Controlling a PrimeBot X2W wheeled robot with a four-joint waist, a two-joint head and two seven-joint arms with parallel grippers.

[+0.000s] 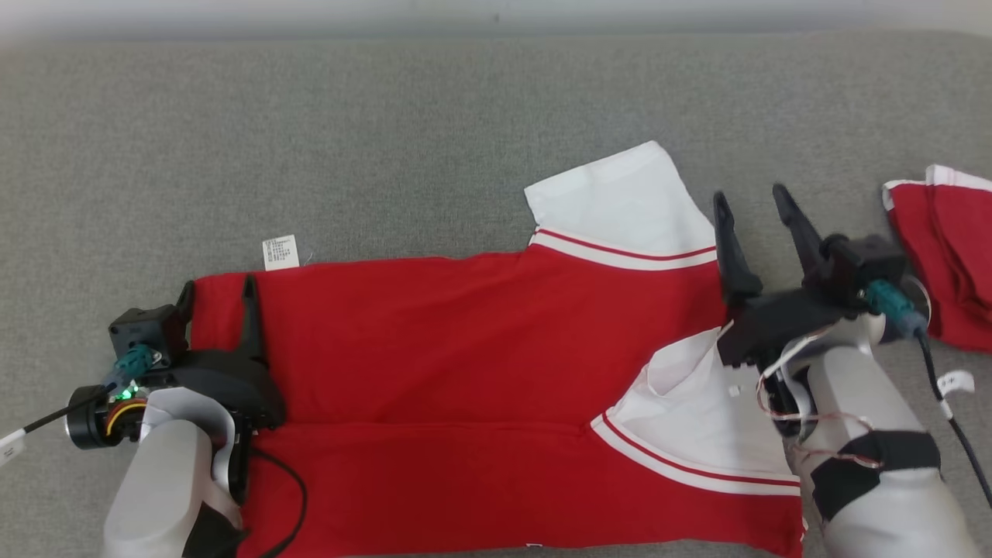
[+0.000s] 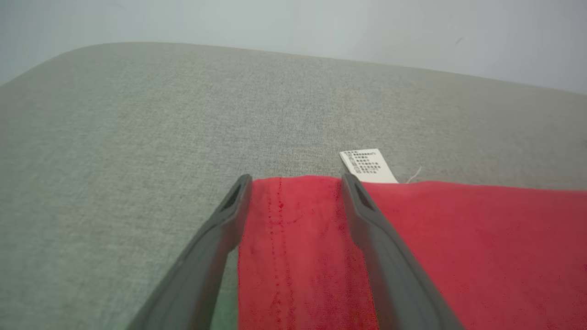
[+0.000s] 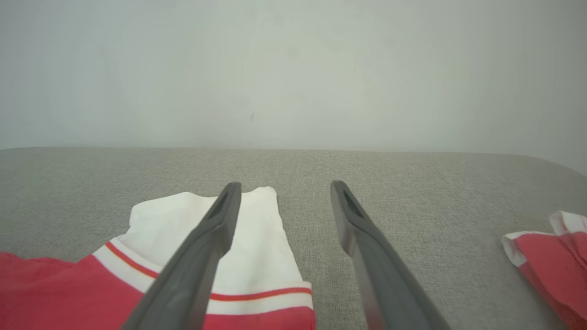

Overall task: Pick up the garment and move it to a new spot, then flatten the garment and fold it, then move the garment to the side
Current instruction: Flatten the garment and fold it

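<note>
Garment [image 1: 465, 341]: red shirt with white sleeves, spread sideways across the grey surface [image 1: 310, 139], hem to the robot's left, sleeves to its right; a crease runs along its length near the middle

Far sleeve [image 1: 620, 201] lies flat and sticks out; near sleeve [image 1: 697, 418] is partly under the right forearm

Care label [image 1: 280, 253] pokes out at the far hem corner

Left gripper [image 1: 218, 285]: jaws spread wide, nothing held, fingers straddling the hem corner

Right gripper [image 1: 750, 195]: also wide open and empty, one finger over the far sleeve's edge, the other over bare surface

Risks, as judged:
- left jaws may catch only the top layer at the hem, so the layers part on lifting
- right jaws sit half off the sleeve; a close here could miss or take a thin edge that slips
- uneven grips would skew the fold
- second red garment [image 1: 949, 256] lies near the right arm and could be dragged
</note>
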